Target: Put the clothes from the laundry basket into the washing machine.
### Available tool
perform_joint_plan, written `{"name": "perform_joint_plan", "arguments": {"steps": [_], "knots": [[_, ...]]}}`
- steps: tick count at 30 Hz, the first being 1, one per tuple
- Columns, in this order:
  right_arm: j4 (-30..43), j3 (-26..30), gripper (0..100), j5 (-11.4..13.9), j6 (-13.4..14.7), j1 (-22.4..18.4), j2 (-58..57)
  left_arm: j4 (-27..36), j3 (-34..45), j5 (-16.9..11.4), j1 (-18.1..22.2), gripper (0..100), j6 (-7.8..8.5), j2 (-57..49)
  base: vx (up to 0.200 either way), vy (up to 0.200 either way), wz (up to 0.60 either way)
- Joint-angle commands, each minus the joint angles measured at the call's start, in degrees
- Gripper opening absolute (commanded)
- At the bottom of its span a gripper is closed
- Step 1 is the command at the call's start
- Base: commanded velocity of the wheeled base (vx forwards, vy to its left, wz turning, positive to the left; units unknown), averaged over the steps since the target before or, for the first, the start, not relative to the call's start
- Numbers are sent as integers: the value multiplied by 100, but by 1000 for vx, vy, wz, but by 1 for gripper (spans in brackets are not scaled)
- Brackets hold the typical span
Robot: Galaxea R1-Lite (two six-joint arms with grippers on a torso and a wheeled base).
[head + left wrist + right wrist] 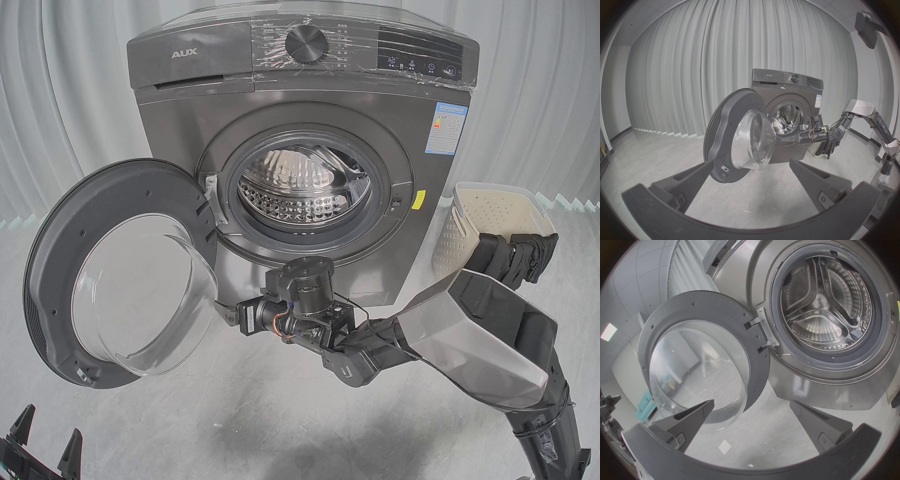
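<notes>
The washing machine (pixel 300 125) stands with its door (pixel 119 269) swung open. A dark garment (pixel 537 250) is draped over the rim of the laundry basket (pixel 494 212), just right of the machine. The right gripper (pixel 750 404) is held low before the drum opening and the left gripper (pixel 750 164) near the floor, both with fingers apart.

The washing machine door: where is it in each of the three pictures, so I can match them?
Head view: the door hangs open at the picture's left, hinged beside the drum.
Left wrist view: the door stands mid-picture, nearer than the drum, glass bulge showing.
Right wrist view: the door is close up, glass bulge facing the camera, next to the drum.
Shared landmark: the shiny steel drum.
</notes>
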Motion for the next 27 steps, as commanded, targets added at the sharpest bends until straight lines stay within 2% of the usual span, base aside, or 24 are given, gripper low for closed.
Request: {"name": "perform_joint_plan", "arguments": {"steps": [1,8,12,17,21,27], "knots": [[332,-847,100,-196,157,38,589,7,84,-6,1,100,-3,-101,0,0,0],[525,-1445,100,-214,183,117,906,-2,84,3,1,100,-3,-101,0,0,0],[587,-1805,100,-311,183,170,1055,-2,84,3,1,100,-3,-101,0,0,0],[657,-1920,100,-319,210,170,1082,-2,84,3,1,100,-3,-101,0,0,0],[595,-1717,100,-319,227,134,985,-2,84,3,1,100,-12,-101,0,0,0],[516,-478,100,-328,192,-94,-483,7,84,3,1,100,-12,-101,0,0,0]]}}
